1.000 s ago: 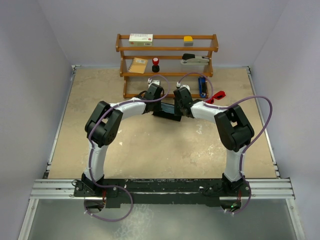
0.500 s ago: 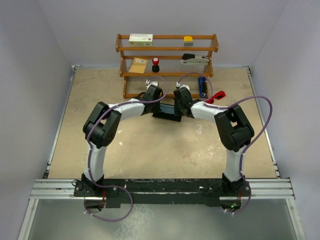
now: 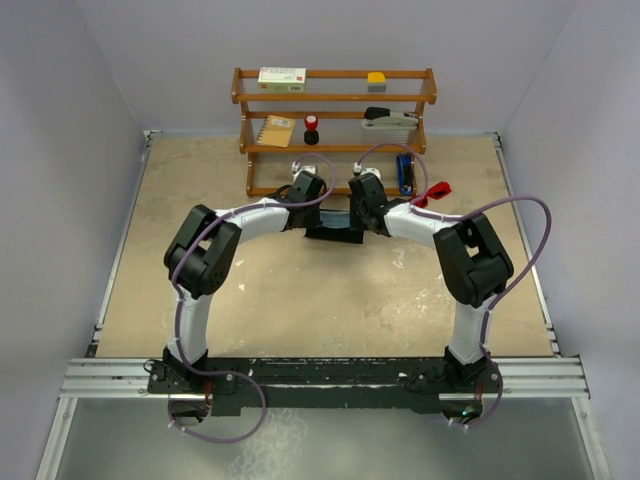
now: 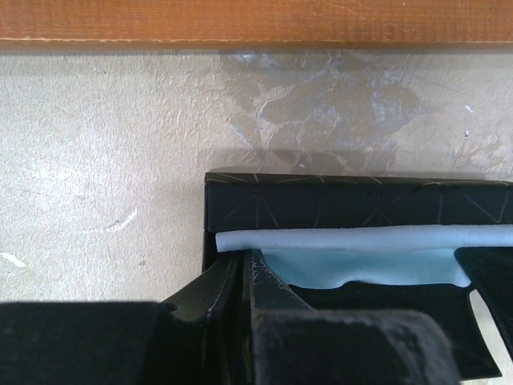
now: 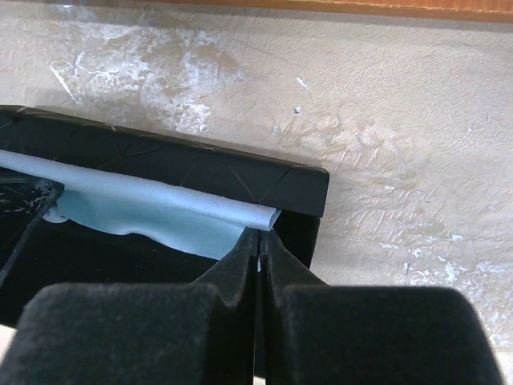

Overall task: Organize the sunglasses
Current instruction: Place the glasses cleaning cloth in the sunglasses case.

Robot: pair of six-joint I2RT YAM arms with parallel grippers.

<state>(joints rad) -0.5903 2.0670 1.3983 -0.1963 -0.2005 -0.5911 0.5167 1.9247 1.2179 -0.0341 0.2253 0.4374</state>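
Up at the far end of the table [image 3: 300, 300], right in front of the shelf [image 3: 335, 98], both arms are folded inward and meet over the same spot. The left arm [image 3: 205, 262] and right arm [image 3: 470, 262] are bent at the elbow, with forearms angled toward the middle and wrists close together.

Between them is the open black case [image 3: 335, 236]. Its long side runs left-right, parallel to the shelf's bottom rail. A light blue cloth [image 4: 361, 238] is draped across it lengthwise, with its top edge rolled into a little tube.

The sunglasses [image 3: 433, 192] aren't in the case. They're on the table just past the shelf's right end, off to the right of both wrists. Their long axis runs diagonally, near-left to far-right. Nothing is touching them. The right arm is clearly the closer one and the left would have to reach across the case, so I'd guess the right goes for them.

The left gripper [image 4: 244, 258] has its fingers squeezed together at the cloth's left end. The right gripper [image 5: 258, 241] is clamped shut too, with its tips right at the cloth's right end, so each looks to be pinching a corner. Both would need to let go of the cloth before anyone grabs the glasses.
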